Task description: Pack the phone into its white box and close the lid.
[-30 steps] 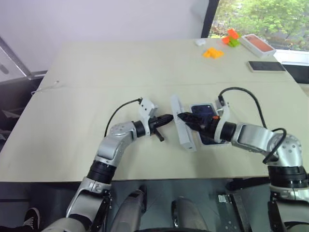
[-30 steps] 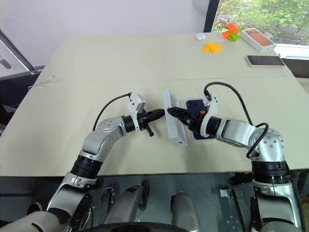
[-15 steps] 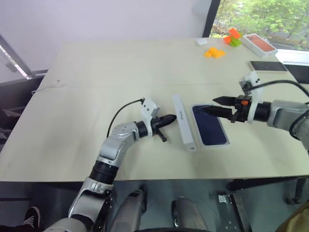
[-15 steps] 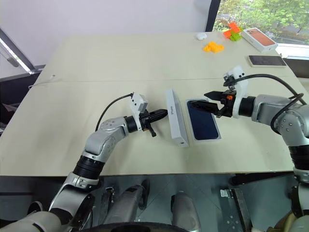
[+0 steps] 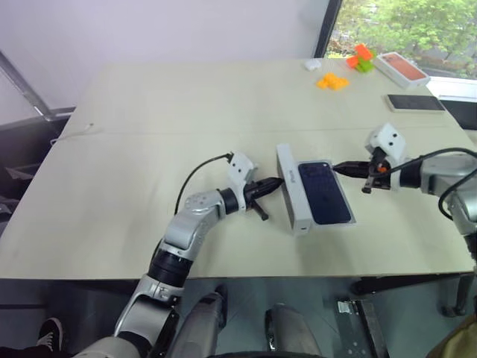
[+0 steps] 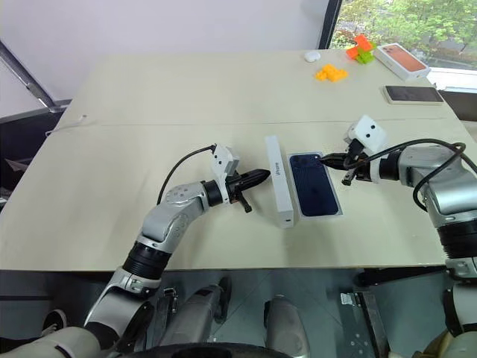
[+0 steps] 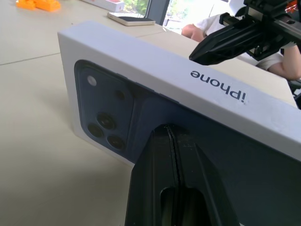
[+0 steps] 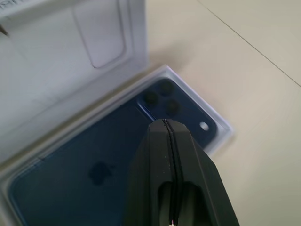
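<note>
Dark navy glossy phone (image 6: 313,185) lies in its shallow white box (image 8: 225,134); the pinched-together left gripper (image 6: 258,177) props the white lid (image 6: 279,189) upright for closing, while the right gripper (image 6: 329,159), also pinched together, hovers empty.

Phone in box, lid raised beside it

The phone (image 6: 314,185) is laid in the box (image 6: 335,211) near the front of the table (image 6: 149,112). The lid (image 6: 278,189) is stood on edge just left of it (tilted over the box). Left of the lid the left gripper (image 6: 261,176) is placed; the right gripper (image 6: 326,159) is right of the phone.
</note>
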